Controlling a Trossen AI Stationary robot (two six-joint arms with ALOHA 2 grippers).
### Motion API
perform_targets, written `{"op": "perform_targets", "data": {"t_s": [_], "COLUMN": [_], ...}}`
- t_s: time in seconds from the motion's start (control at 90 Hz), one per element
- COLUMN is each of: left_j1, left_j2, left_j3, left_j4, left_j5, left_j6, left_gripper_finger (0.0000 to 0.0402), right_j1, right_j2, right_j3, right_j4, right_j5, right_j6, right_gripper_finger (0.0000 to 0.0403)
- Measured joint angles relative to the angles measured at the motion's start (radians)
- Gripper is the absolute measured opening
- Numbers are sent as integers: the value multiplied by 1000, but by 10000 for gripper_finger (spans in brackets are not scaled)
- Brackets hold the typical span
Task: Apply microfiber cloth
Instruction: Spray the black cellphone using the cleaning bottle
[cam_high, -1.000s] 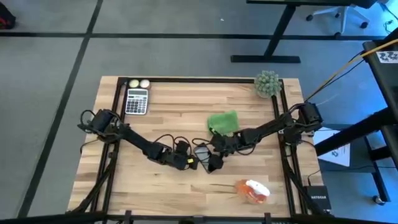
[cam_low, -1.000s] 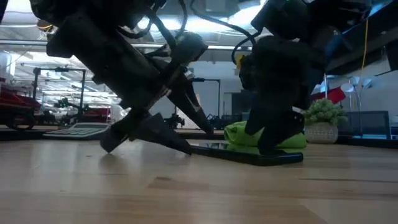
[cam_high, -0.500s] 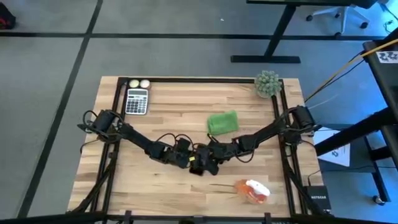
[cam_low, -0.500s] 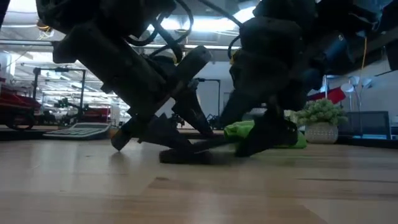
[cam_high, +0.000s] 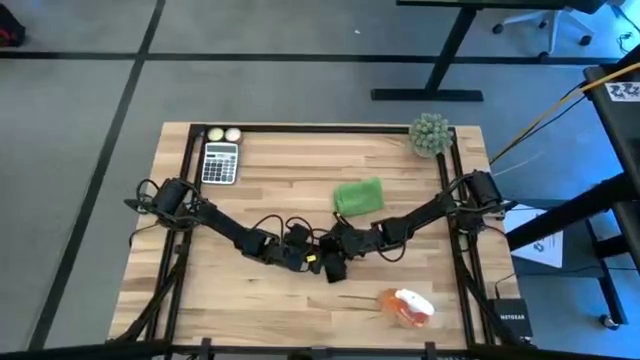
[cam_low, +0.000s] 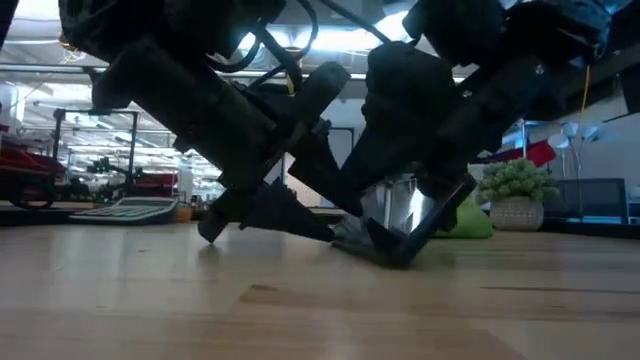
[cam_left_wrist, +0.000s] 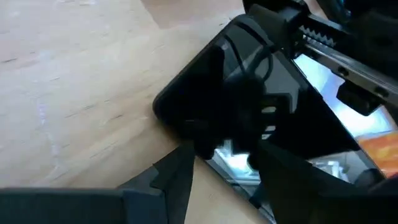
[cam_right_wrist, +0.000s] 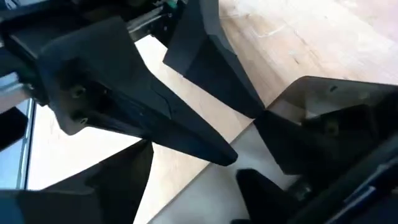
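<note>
Pale wooden planks make up the table (cam_high: 270, 170), set on grey carpet. The microfiber cloth (cam_high: 358, 195) lies bunched just toward one o'clock from centre, untouched. Both arms meet near centre: the left gripper (cam_high: 312, 262), jaws apart, and the right gripper (cam_high: 333, 260), jaws clamped on a black phone (cam_low: 415, 228) tilted up on edge. A calculator (cam_high: 220, 162) sits at eleven o'clock.
</note>
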Motion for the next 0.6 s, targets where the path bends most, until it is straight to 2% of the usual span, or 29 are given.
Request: {"op": "perform_targets", "data": {"t_s": [0.122,0.433,0.6], "left_j1": [0,-1,-6], "left_j2": [0,-16,-83], "left_j3": [-1,-3,-4], "left_j4": [8,28,-40], "left_j5": [-1,29,83], "left_j6": [10,80,86], "left_gripper_finger": [156,156,156], "right_j1": [0,0,0], "right_j2": [0,-5,-10], "right_j3": [0,1,7], "right_j4": [-8,-96,-97], "right_j5": [-2,-30,-52], "right_j6": [-15,-34,-53], "right_gripper_finger": [254,78,20]}}
